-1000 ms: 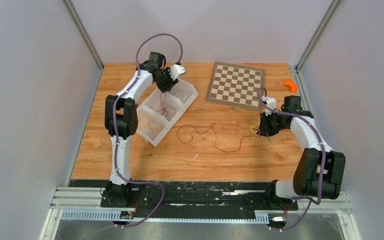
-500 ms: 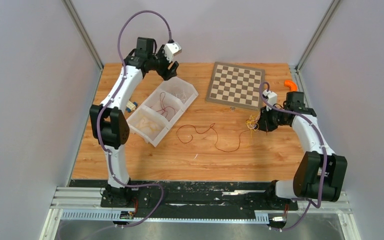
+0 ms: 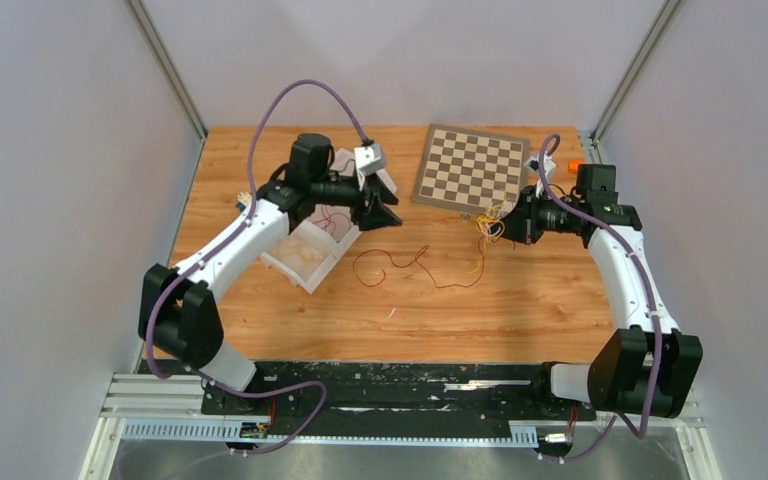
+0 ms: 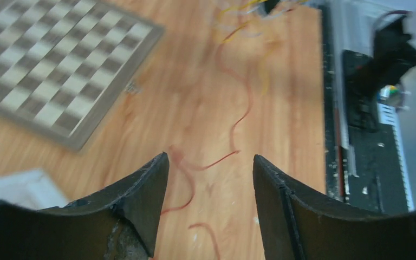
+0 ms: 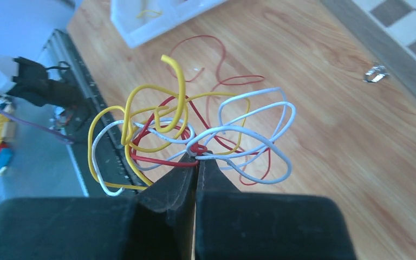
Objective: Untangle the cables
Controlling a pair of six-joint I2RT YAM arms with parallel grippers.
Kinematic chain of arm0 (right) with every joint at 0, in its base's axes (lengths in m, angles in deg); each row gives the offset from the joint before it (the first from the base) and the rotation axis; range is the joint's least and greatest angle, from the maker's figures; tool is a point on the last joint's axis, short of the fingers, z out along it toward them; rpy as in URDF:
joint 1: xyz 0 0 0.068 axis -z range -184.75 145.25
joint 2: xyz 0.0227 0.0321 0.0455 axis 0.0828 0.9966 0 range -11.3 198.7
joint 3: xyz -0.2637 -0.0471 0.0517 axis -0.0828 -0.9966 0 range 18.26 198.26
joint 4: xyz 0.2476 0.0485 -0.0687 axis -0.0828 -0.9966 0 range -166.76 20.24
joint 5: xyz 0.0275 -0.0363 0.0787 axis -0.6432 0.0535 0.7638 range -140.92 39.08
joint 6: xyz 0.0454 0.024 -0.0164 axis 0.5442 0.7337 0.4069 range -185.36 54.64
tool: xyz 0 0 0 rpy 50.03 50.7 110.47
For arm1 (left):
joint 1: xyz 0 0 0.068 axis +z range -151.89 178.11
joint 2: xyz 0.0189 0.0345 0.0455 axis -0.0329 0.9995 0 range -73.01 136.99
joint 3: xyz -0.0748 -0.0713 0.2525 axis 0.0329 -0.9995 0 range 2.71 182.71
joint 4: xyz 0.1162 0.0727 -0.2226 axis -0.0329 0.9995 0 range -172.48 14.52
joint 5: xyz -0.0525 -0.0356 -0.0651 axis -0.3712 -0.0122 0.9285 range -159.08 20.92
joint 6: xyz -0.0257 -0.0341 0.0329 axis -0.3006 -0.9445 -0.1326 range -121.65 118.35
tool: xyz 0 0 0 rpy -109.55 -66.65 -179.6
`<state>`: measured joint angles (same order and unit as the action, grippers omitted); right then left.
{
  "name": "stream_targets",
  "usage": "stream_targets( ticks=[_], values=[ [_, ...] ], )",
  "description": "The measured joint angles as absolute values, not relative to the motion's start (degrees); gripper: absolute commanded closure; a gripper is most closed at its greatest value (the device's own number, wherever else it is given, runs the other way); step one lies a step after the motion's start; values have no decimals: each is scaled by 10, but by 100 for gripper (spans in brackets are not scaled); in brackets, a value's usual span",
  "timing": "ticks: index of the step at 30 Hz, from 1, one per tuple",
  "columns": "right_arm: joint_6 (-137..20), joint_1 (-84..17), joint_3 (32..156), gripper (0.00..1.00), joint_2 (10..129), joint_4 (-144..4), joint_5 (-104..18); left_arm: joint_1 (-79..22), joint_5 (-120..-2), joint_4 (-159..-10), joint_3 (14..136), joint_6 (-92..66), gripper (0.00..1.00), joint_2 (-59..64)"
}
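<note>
The cables are a tangle of thin yellow, white and red wires [image 5: 195, 130]. My right gripper [image 5: 197, 157] is shut on the knot of this tangle and holds it above the table; in the top view the gripper [image 3: 500, 222] is right of centre with the bundle [image 3: 487, 222] at its tip. A long dark red wire [image 3: 410, 268] trails from the bundle across the table to the left. My left gripper [image 3: 388, 205] is open and empty, above the red wire's left loops; in its wrist view [image 4: 211, 165] the red wire [image 4: 238, 116] runs between the fingers.
A white divided tray [image 3: 305, 255] lies under the left arm, with thin wires in its compartments. A chessboard [image 3: 472, 170] lies at the back, a small metal bit [image 5: 376, 72] near its edge. An orange object [image 3: 576, 165] sits at the far right.
My left arm swung from over the tray's far end forward and right to above the red wire. My right gripper lifted the bundle and moved it back and left, dragging the red wire.
</note>
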<state>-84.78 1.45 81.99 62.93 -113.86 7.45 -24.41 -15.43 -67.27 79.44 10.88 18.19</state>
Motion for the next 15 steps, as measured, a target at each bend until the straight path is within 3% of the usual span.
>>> stream_targets(
  ticks=[6, 15],
  values=[
    [-774, -1, 822, 100, 630, -1133, 132, -343, -123, -826, 714, 31, 49, 108],
    [-543, -6, 747, 100, 626, -1013, 206, -425, -187, -972, 663, -57, 53, 100]
  ],
)
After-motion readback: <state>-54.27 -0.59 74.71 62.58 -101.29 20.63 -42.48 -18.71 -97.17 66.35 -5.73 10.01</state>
